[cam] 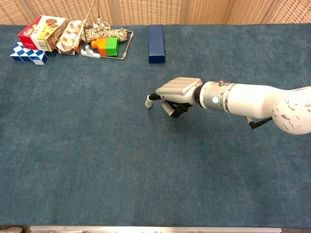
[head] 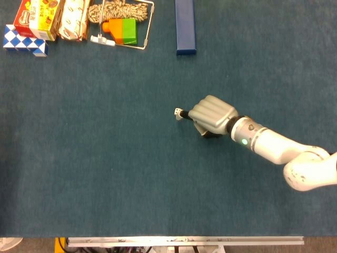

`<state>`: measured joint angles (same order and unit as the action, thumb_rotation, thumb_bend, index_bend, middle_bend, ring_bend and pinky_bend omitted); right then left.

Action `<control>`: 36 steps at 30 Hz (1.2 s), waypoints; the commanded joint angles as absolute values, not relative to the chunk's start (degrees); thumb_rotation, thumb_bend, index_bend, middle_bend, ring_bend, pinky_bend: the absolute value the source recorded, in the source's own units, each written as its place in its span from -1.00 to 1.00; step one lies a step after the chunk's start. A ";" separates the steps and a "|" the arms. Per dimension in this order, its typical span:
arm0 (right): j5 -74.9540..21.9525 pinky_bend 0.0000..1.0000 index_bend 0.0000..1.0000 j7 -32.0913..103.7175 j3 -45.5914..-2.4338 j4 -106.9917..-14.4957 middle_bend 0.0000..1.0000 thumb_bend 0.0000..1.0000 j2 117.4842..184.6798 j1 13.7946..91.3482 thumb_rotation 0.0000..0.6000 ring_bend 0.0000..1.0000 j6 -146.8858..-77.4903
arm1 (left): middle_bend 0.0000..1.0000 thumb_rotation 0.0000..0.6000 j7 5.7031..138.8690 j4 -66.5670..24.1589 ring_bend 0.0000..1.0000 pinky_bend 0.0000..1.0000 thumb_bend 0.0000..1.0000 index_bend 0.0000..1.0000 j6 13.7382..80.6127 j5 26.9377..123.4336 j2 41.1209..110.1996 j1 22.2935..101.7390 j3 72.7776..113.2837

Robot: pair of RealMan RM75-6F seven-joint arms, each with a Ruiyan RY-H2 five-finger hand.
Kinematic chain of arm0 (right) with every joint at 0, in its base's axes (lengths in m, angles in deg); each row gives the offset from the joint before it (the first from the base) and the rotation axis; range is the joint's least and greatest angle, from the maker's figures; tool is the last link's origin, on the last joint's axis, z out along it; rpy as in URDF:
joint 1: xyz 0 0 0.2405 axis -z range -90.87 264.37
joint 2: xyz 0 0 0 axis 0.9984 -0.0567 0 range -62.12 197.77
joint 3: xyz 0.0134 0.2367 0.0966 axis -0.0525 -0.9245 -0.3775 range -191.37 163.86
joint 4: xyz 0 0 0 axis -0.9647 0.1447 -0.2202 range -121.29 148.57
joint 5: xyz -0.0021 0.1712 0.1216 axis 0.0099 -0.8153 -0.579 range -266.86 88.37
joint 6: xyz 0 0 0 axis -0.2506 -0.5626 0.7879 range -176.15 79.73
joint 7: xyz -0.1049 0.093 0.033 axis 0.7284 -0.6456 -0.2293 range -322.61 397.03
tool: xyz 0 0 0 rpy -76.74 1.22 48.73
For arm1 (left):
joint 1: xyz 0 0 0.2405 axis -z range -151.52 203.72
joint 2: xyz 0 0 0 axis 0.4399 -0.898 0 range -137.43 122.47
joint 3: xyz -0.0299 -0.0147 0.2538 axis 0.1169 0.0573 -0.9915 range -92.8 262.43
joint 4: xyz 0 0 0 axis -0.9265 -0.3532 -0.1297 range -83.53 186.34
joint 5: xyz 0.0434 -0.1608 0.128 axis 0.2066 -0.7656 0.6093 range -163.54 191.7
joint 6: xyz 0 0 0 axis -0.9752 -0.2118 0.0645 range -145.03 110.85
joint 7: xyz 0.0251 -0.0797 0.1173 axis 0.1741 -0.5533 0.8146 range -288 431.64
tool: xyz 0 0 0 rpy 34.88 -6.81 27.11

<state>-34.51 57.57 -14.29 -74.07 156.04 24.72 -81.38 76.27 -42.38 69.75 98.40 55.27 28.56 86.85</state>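
The right hand [head: 211, 115] rests knuckles-up on the blue cloth [head: 105, 168], fingers curled in, holding a small white die. One fingertip [cam: 148, 101] pokes out ahead of it. A navy box [head: 185, 26] lies well beyond.

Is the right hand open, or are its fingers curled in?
Curled in. In both views the right hand shows bent fingers folded under the palm, with one tip stretched out to the left. It pinches a small white die.
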 commanded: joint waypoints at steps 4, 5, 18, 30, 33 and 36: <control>-36.72 1.00 -0.56 57.42 -14.38 -72.07 1.00 1.00 157.49 23.50 1.00 1.00 -80.21 | -0.77 1.00 76.11 -42.33 -0.75 -0.87 -0.65 -0.78 69.88 98.12 55.13 28.24 86.78; -36.99 1.00 -0.56 57.55 -14.33 -71.64 1.00 1.00 157.75 23.32 1.00 1.00 -80.21 | -0.77 1.00 76.05 -42.33 -0.75 -0.87 -0.65 -0.78 69.89 98.10 55.08 28.20 86.77; -39.55 1.00 -0.57 57.76 -14.87 -69.62 1.00 1.00 158.32 22.06 1.00 1.00 -81.66 | -0.77 1.00 75.58 -41.86 -0.75 -0.87 -0.65 -0.78 69.93 97.94 55.12 28.10 86.98; -41.42 1.00 -0.56 57.89 -15.34 -69.77 1.00 1.00 156.57 21.80 1.00 1.00 -83.23 | -0.77 1.00 75.63 -41.65 -0.75 -0.87 -0.65 -0.78 69.49 97.57 55.24 28.20 87.10; -41.22 1.00 -0.57 57.90 -15.40 -70.66 1.00 1.00 155.73 22.02 1.00 1.00 -83.99 | -0.77 1.00 75.66 -41.73 -0.75 -0.87 -0.65 -0.78 69.37 97.48 55.22 28.27 87.17; -40.02 1.00 -0.56 57.63 -15.62 -72.29 1.00 1.00 154.27 22.97 1.00 1.00 -86.03 | -0.77 1.00 75.53 -41.82 -0.75 -0.87 -0.65 -0.78 69.54 97.60 55.22 28.27 87.25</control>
<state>-40.64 57.77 -15.50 -71.51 154.99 22.47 -85.17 75.54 -41.81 69.54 97.59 55.22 28.27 87.25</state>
